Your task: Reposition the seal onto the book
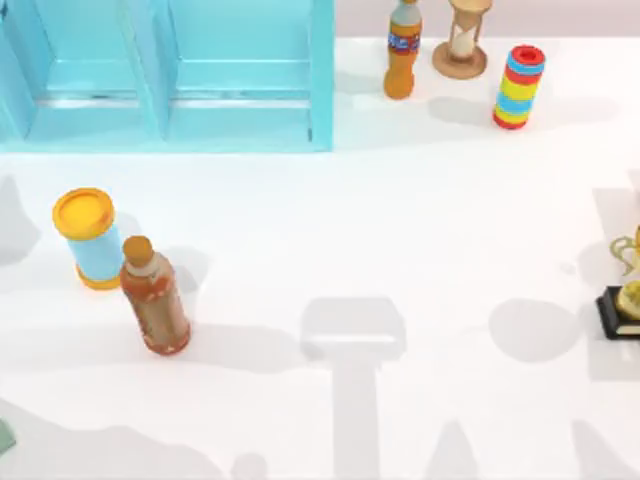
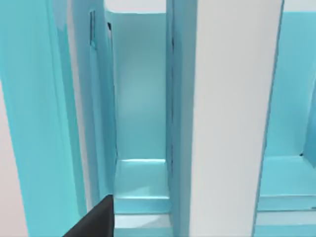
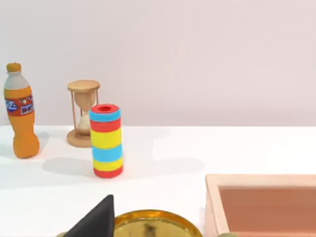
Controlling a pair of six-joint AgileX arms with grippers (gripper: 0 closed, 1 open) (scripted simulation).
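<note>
**Where the seal lies cannot be told from these views**

Whether the seal or the book sits anywhere near either gripper, I cannot tell. The left gripper (image 2: pixel 96 222) hangs close before the light blue shelf unit (image 1: pixel 170 70), facing one of its upright compartments; the right gripper (image 3: pixel 96 219) hangs just above a gold trophy on a black base (image 1: pixel 625 295) at the right edge of the white counter (image 1: pixel 400 200). How wide either gripper stands, I cannot tell.

Counted on the counter:
- Two bottles: an orange soda bottle (image 1: pixel 403 50) at the back and a brown drink bottle with an orange cap (image 1: pixel 153 295) on the left.
- One wooden hourglass (image 1: pixel 463 40).
- One red, yellow and blue striped cylinder (image 1: pixel 519 87).
- One blue can with a yellow lid (image 1: pixel 88 238), behind and left of the brown bottle.

An open pale wooden box (image 3: pixel 261 202) lies beside the trophy.
</note>
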